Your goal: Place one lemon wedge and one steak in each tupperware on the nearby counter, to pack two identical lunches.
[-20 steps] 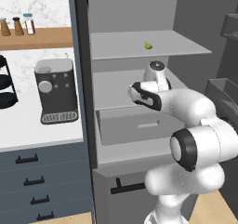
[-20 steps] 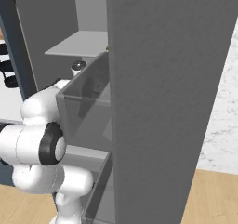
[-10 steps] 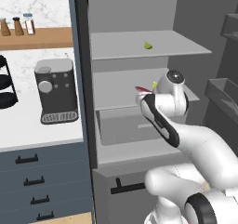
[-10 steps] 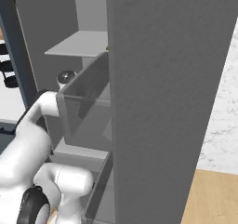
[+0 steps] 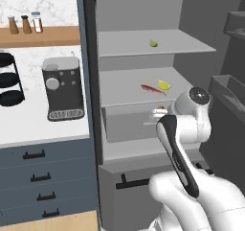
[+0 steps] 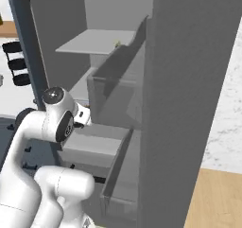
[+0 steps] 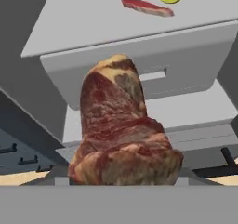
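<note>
The gripper point(image 5: 160, 112) holds one steak point(image 7: 122, 132) tight by the open fridge point(image 5: 139, 14), and it could slip and fall if the arm swings fast.

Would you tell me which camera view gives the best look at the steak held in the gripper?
The hand view: the held steak looms large there, its marbling plain. The left base view shows just a small reddish bit of it near the wrist. In the right base view I cannot make it out.
</note>
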